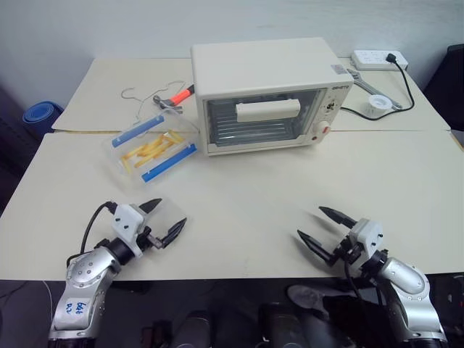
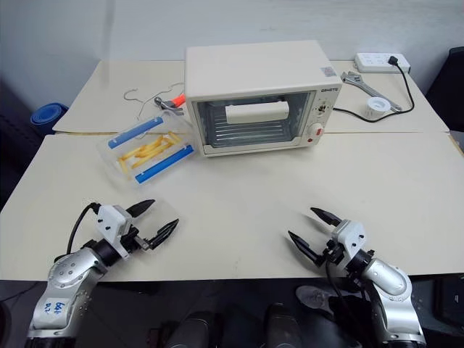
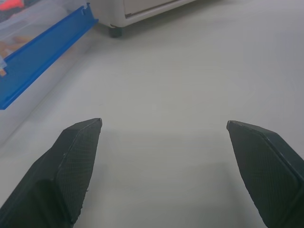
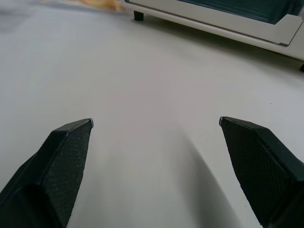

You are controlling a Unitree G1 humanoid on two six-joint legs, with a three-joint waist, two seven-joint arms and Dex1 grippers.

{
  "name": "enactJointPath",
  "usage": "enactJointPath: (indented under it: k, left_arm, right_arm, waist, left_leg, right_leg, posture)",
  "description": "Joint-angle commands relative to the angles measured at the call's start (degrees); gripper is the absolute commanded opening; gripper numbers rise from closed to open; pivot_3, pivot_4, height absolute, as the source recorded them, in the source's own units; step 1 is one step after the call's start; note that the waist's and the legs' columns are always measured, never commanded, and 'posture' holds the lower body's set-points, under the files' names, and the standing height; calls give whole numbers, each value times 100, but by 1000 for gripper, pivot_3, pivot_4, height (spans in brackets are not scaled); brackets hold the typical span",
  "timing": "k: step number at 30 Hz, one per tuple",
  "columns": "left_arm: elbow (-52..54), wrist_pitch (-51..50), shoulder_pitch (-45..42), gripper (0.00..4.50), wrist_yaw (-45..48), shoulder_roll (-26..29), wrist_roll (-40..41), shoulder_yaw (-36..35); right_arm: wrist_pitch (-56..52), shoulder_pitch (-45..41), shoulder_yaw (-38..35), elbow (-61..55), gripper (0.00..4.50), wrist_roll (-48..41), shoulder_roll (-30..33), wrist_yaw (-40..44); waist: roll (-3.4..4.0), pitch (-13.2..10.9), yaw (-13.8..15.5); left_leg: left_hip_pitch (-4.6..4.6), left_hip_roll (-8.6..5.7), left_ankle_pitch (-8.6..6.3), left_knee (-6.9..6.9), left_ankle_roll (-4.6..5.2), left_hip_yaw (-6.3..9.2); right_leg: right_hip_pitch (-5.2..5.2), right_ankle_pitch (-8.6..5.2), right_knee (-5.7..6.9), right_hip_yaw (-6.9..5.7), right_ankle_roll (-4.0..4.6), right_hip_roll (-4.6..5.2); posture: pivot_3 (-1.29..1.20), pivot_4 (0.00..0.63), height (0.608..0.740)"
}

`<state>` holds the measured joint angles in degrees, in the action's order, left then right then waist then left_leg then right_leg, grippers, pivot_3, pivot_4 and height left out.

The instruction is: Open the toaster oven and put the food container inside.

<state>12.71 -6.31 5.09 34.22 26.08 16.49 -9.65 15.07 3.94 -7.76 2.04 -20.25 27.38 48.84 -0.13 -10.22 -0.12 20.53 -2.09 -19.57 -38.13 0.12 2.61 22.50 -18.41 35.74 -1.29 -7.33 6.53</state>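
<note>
The cream-white toaster oven (image 1: pixel 268 94) stands at the back middle of the table, its glass door shut and the bar handle (image 1: pixel 267 111) across the front. To its left lies the food container (image 1: pixel 154 147), a clear box with two blue side clips and yellow strips inside. My left gripper (image 1: pixel 164 218) hovers open near the table's front edge on the left, well short of the container. On the right, near the same edge, my right gripper (image 1: pixel 320 223) is open and holds nothing. The left wrist view catches a blue clip (image 3: pixel 40 56) and an oven foot (image 3: pixel 114 32).
Behind the container lie a tool with an orange-red handle (image 1: pixel 178 96) and a bent wire (image 1: pixel 141 94). At the back right sit a white power strip (image 1: pixel 377 59), a black cable (image 1: pixel 404 87), a wrench (image 1: pixel 366 85) and a tape roll (image 1: pixel 377 104). A seam (image 1: pixel 406 131) joins two tables.
</note>
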Motion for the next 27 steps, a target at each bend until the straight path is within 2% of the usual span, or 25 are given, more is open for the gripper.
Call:
enactJointPath:
  k: [1, 5, 10, 13, 17, 22, 27]
  left_arm:
    - [260, 0, -85, 4500, 159, 122, 214, -98]
    - [685, -969, -498, 4500, 696, 524, 1839, -769]
    - [840, -1605, -902, 4500, 968, 1024, 2532, -1007]
    - [918, -1685, -1195, 4500, 908, 1105, 2586, -1036]
    - [996, -1773, -1383, 4500, 689, 1009, 2592, -1018]
    - [1146, -1786, -1139, 4500, 600, 941, 2470, -962]
    - [1102, -1760, -958, 4500, 526, 893, 2375, -967]
  right_arm:
    - [103, -423, -284, 85, 4455, -136, 80, -76]
    - [-807, -1804, -545, 473, 4455, -715, 363, -51]
    - [-1155, -3270, -421, 1492, 4455, -605, 498, 153]
    - [-993, -4068, -234, 2256, 4455, -368, 381, 319]
    - [-907, -4665, -56, 2729, 4455, -248, 91, 503]
    - [-877, -5074, 47, 2831, 4455, -216, -212, 650]
    - [-1018, -5068, 33, 2460, 4455, -365, -313, 902]
  waist:
    - [0, 0, -6]
    - [2, -5, -11]
    - [4, -3, -14]
    - [4, -4, -18]
    - [4, -4, -35]
    - [4, -4, -92]
    - [5, -4, -134]
  left_leg:
    - [0, 1, 0, 0, 0, -2]
    - [0, 3, 2, -8, -1, -5]
    - [-2, 16, 0, 8, -8, 5]
    - [10, 15, -2, 10, -7, 5]
    - [11, 11, -2, 2, -5, 1]
    - [11, 14, -2, 2, -5, 3]
    - [11, 14, -2, 1, -6, 10]
  right_leg:
    - [1, 0, 0, 2, 0, 0]
    - [3, 0, 5, 3, 0, 5]
    - [3, -4, -3, -3, 9, 5]
    - [6, -4, 0, -10, 8, 1]
    - [6, -3, -1, -17, 6, -1]
    - [8, -3, 10, -16, 6, 0]
    - [7, -3, 11, -15, 6, 1]
  posture:
    - [0, 150, 740]
    - [0, 150, 740]
    - [0, 150, 740]
    - [0, 150, 740]
    - [0, 150, 740]
    - [0, 150, 740]
    - [0, 150, 740]
